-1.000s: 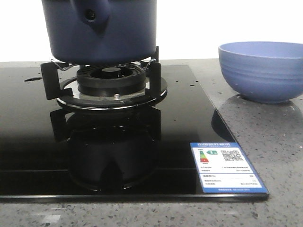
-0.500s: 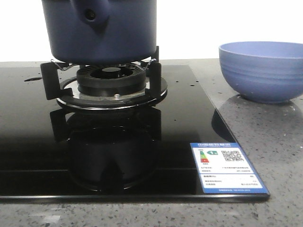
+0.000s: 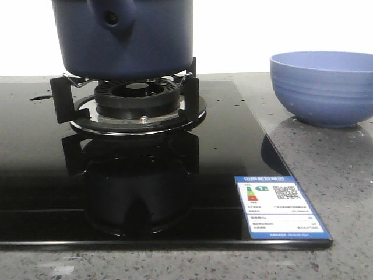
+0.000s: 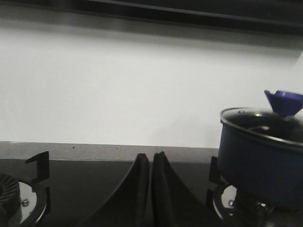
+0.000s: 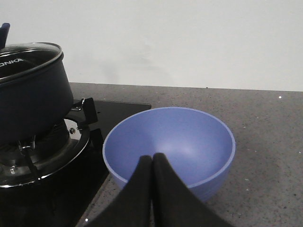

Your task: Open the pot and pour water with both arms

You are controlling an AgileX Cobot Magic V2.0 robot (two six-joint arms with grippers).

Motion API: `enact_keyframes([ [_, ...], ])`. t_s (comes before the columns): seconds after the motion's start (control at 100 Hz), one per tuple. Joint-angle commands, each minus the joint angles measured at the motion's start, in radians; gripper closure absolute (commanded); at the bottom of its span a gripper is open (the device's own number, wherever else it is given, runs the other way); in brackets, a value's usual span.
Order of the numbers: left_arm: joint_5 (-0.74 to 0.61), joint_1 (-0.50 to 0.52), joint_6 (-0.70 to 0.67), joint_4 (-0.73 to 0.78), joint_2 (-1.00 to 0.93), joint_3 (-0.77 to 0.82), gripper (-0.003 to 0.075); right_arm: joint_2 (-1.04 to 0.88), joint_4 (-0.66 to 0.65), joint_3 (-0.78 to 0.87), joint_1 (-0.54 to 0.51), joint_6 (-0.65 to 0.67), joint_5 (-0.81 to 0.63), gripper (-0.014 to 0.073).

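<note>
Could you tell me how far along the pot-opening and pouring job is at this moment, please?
Nothing looks done yet. The pot sits on the burner stand with its glass lid on. The left pincer and right pincer are both shut and empty, clear of it. Lifting the lid and pouring remain; the bowl looks empty.

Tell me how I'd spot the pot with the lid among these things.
Find the black glass hob; the pot sits on its burner grate. It is dark navy, straight-sided, with a glass lid. The bowl on the counter alongside is paler blue, rounded and open.
</note>
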Motion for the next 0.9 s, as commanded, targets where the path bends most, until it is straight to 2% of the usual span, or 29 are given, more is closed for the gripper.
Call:
enact_keyframes([
  [0.0, -0.064, 0.006, -0.183, 0.225, 0.013, 0.006, 0.0741, 0.002, 0.033, -0.023, -0.002, -0.01, -0.004, 0.0657],
  [0.08, -0.093, 0.009, -0.489, 0.497, 0.007, 0.073, 0.0741, 0.002, 0.033, -0.023, -0.002, -0.01, -0.004, 0.0657],
  [0.15, -0.096, 0.01, -0.622, 0.605, -0.015, 0.133, 0.0741, 0.002, 0.033, -0.023, -0.002, -0.01, -0.004, 0.0657],
  [0.34, -0.093, 0.015, -0.618, 0.582, -0.132, 0.262, 0.0741, 0.002, 0.033, -0.023, -0.002, -0.01, -0.004, 0.0657],
  [0.39, -0.029, 0.027, -0.618, 0.582, -0.17, 0.26, 0.0741, 0.002, 0.033, -0.023, -0.002, -0.01, -0.004, 0.0657],
  [0.57, 0.005, 0.063, -0.612, 0.572, -0.176, 0.262, 0.0741, 0.002, 0.033, -0.023, -0.002, -0.01, -0.002, 0.0657],
  [0.89, -0.001, 0.063, -0.612, 0.566, -0.176, 0.26, 0.0741, 0.002, 0.033, -0.023, -0.002, -0.01, -0.002, 0.0657],
])
